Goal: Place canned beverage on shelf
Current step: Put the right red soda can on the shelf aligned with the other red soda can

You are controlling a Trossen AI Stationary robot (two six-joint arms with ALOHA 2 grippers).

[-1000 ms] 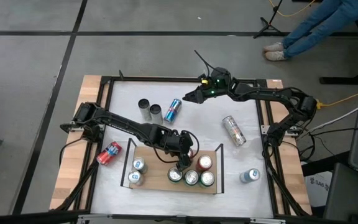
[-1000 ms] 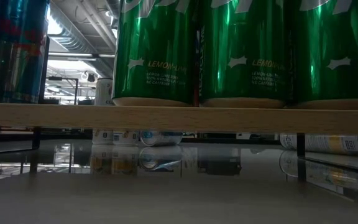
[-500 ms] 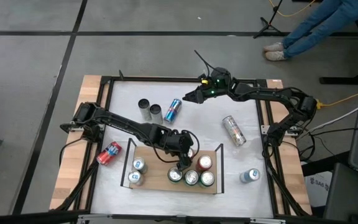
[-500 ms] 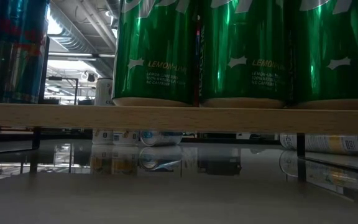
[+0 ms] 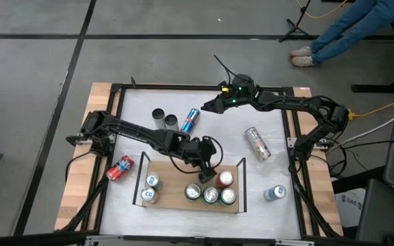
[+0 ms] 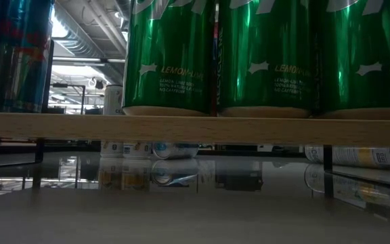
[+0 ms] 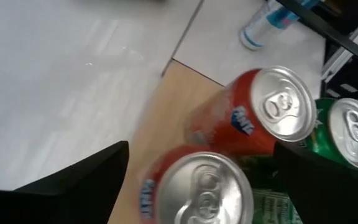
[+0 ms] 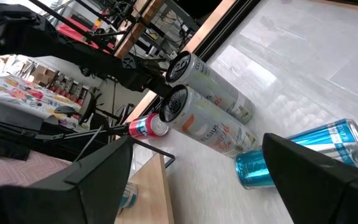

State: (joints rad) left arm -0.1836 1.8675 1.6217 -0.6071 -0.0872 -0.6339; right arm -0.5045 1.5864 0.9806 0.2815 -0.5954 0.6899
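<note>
The shelf (image 5: 176, 198) is a light wooden board near the table's front edge, with upright cans standing on their bases. Three green cans (image 6: 171, 54) stand along its near side, and two blue-white ones stand at the left. My left gripper (image 5: 207, 174) hangs open just above a red can (image 7: 197, 193), a finger on either side and clear of it. A second red can (image 7: 272, 115) stands to the right of it. My right gripper (image 5: 207, 106) hovers open at the far side, near a blue can (image 8: 309, 155) lying on the table.
Two silvery cans (image 5: 164, 120) stand at the far left beside the lying blue can (image 5: 190, 121). A silver can (image 5: 257, 143) lies at the right, a blue-white can (image 5: 274, 193) sits near the front right, and a red can (image 5: 120, 167) lies at the left edge.
My left gripper has risen from the cans on the shelf and drawn back a little toward the table's far edge. The cans on the shelf have stayed where they were.
</note>
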